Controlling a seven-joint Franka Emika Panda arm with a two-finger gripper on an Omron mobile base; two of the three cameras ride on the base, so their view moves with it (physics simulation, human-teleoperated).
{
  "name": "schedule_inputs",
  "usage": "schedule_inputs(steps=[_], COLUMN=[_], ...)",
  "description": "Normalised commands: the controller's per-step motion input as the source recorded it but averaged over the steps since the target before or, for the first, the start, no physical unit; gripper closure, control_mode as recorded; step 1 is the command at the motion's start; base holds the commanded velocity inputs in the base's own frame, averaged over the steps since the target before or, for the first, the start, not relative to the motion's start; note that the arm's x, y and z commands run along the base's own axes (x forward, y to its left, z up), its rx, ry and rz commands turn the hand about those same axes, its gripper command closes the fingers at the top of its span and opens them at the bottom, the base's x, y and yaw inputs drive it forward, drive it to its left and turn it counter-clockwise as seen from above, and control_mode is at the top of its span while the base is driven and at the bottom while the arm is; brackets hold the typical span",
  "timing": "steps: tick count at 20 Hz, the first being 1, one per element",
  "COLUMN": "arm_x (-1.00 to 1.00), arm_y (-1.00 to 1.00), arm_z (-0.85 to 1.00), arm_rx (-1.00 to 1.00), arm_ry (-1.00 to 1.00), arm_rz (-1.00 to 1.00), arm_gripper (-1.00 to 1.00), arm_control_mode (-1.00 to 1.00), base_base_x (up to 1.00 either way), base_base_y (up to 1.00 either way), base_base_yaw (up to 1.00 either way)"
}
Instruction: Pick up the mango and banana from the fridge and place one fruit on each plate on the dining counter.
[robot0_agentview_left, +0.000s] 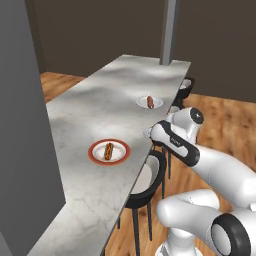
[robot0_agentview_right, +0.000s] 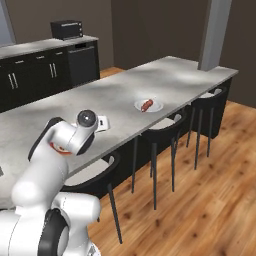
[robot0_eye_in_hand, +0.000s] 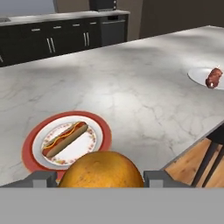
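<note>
An orange-brown mango (robot0_eye_in_hand: 101, 170) sits between my fingertips (robot0_eye_in_hand: 41, 178), with the gripper (robot0_eye_in_hand: 101, 180) shut on it. The hand (robot0_agentview_right: 101, 122) hovers over the near edge of the marbled dining counter (robot0_agentview_left: 90, 115). Just ahead and left in the hand view lies the red-rimmed plate (robot0_eye_in_hand: 30, 144), (robot0_agentview_left: 95, 152), with a hot dog (robot0_eye_in_hand: 65, 139) on it. Farther along the counter the small white plate (robot0_agentview_left: 157, 104), (robot0_agentview_right: 157, 106), (robot0_eye_in_hand: 197, 75) carries a red meat piece (robot0_eye_in_hand: 213, 77). The banana is out of view.
Black stools (robot0_agentview_left: 150, 185), (robot0_agentview_right: 167, 125) stand along the counter's near side over a wooden floor. A tall grey panel (robot0_agentview_left: 25, 125) rises at the left; I cannot tell whether it is the fridge. Dark cabinets (robot0_agentview_right: 50, 65) line the far wall. A grey pillar (robot0_agentview_left: 169, 30) stands at the counter's far end.
</note>
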Motion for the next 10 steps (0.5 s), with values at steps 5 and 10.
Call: schedule_inputs(steps=[5, 10], arm_x=[0.20, 0.25], arm_y=[0.42, 0.53], arm_z=[-0.01, -0.09], arm_rx=[0.00, -0.01], arm_ry=[0.19, 0.26], arm_rz=[0.00, -0.01], arm_gripper=[1.00, 1.00], arm_control_mode=[-1.00, -1.00], base_base_x=[0.00, 0.00], base_base_y=[0.00, 0.00], base_base_yaw=[0.00, 0.00])
